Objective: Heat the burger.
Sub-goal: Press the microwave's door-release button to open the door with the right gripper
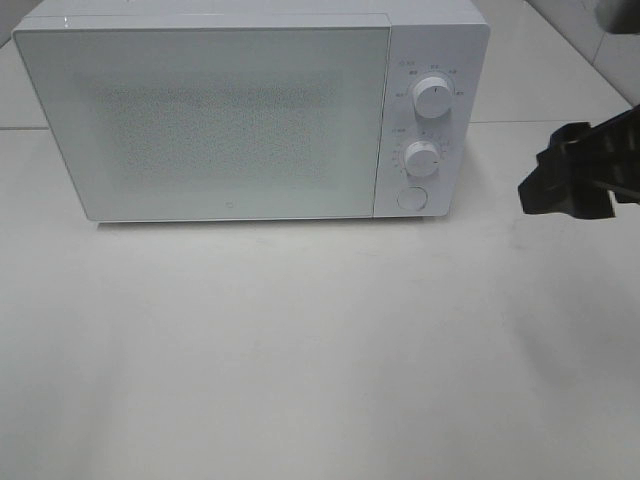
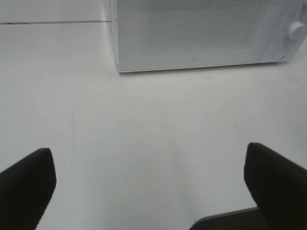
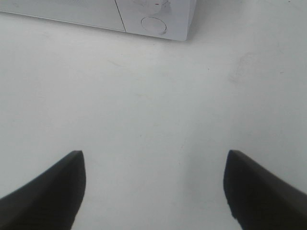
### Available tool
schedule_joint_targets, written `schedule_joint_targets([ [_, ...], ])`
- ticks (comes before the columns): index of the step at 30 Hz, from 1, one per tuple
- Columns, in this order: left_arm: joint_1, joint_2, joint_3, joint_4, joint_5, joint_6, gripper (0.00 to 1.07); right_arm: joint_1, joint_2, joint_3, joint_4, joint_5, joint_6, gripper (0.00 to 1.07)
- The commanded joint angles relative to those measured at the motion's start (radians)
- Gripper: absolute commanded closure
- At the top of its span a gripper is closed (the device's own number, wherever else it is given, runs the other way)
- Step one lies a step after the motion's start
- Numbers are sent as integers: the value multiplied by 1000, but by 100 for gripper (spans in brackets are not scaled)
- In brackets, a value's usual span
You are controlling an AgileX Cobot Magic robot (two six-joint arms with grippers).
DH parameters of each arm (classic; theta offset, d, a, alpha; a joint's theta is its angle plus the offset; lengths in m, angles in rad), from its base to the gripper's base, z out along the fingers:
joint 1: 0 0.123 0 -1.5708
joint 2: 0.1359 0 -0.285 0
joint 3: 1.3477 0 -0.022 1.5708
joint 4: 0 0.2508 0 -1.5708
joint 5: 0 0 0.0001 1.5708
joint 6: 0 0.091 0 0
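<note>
Starting nearest: found left claw (image 2: 151,191) spread wide over the desk (image 1: 300,350), gripping nothing. Saw its two black, blunt-tipped fingers (image 2: 26,191) at the edges of the wrist view, with only white surface between. Found right claw (image 3: 156,189) likewise wide apart and empty, hanging above the desk off the right side of the appliance, about level with the lower controls in the high view and well apart from the casing. Recorded desk as white, matte and smooth, with faint hairline scratches (image 2: 73,139) on the left arm's side and a thin seam (image 2: 48,21) running across farther back. Noted only bare desk surface between each claw and the appliance.

Farther back: logged microwave (image 1: 250,120), a white box with rounded corners, standing on the desk with door (image 1: 200,120) shut. Described door as a pale frosted panel with fine dotted mesh in the middle, too cloudy to see through. Right of door: counted upper knob (image 1: 432,97) above lower knob (image 1: 422,158), both round and white, with a flat round button (image 1: 411,198) beneath.

As to the burger: sighted in no view. Unable to tell its place or looks, nor whether it sits behind the shut door.
</note>
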Motion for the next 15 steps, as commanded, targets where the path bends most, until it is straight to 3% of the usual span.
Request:
schedule_joint_targets([
  [1, 2, -16, 1, -8, -9, -4, 6, -6, -117, -6, -3, 111, -11, 31],
  [6, 2, -16, 1, -8, -9, -4, 6, -6, -263, 0, 13, 211, -65, 31],
  [10, 2, -16, 1, -8, -9, -4, 6, -6, -427, 61, 15, 242, -84, 31],
  [13, 2, -16, 1, -8, -9, -4, 6, -6, -461, 77, 15, 251, -84, 31],
  [15, 2, -16, 1, -8, -9, -4, 6, -43, -577, 124, 41, 286, -79, 31],
])
